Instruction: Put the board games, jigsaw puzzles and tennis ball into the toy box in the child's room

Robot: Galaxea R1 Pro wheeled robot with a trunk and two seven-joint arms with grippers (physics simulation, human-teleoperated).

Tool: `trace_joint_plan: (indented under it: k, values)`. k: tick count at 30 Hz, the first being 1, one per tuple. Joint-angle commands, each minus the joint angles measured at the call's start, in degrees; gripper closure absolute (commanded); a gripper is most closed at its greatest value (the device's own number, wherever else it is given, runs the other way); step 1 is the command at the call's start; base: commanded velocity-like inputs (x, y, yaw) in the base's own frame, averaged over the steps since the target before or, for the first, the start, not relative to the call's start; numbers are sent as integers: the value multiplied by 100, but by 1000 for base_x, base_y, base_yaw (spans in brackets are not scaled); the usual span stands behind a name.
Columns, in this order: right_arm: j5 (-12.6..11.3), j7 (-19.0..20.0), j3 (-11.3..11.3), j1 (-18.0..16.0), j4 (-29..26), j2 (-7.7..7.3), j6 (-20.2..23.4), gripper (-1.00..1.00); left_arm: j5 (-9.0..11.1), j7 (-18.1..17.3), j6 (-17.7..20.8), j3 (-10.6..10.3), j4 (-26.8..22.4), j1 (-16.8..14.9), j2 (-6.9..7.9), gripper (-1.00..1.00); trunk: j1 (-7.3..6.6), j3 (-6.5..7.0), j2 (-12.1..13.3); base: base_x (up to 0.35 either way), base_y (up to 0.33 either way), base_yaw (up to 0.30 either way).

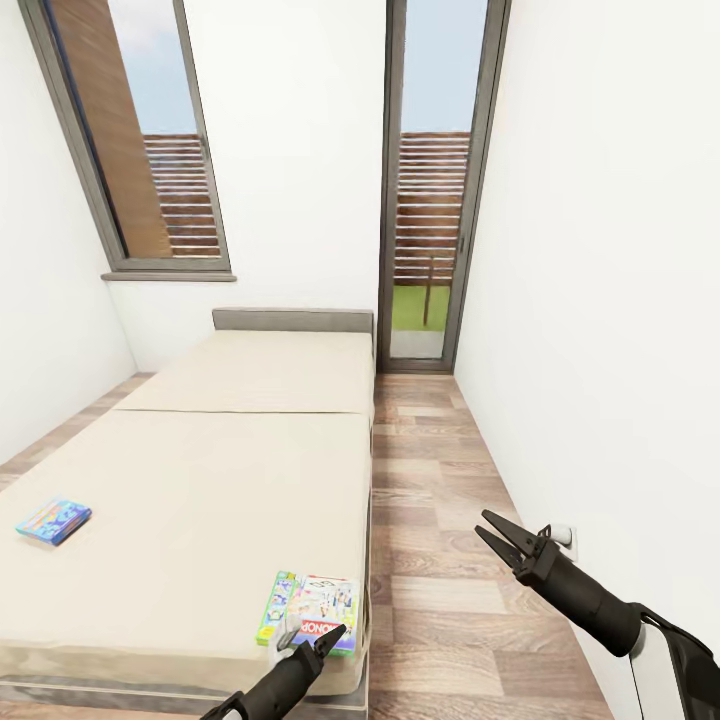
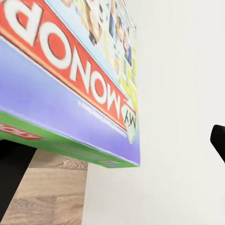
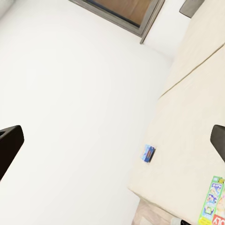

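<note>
One board game (image 1: 312, 610) on bed (image 1: 200, 480), one in left gripper

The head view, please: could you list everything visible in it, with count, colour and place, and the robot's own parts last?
Beige mattress bed with grey frame and headboard: one, at the picture's left and centre, head end against the far wall.
Pale blue-green Monopoly board game box: one, held in the left gripper above the bed's near right corner.
Small blue board game box: one, on the bed's left edge.
Dark-framed windows: two, in the far wall.
Wood-plank floor: brown, right of the bed.
Left gripper: black, holding the Monopoly box's near edge.
Right gripper: black, open, above the floor.
</note>
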Motion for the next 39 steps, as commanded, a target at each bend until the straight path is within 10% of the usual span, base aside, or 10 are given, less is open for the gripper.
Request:
trace_joint_plan:
  k: [1,39]
  values:
    - [23,32,-11,-5,-2,6,20,-100,-35,-6,20,86,-15,-1,-3,-100,-1,-5,-2,0,0,0]
    - [23,24,-11,-5,0,9,20,-100,-28,-2,63,93,-15,6,6,-100,-1,-5,-2,0,0,0]
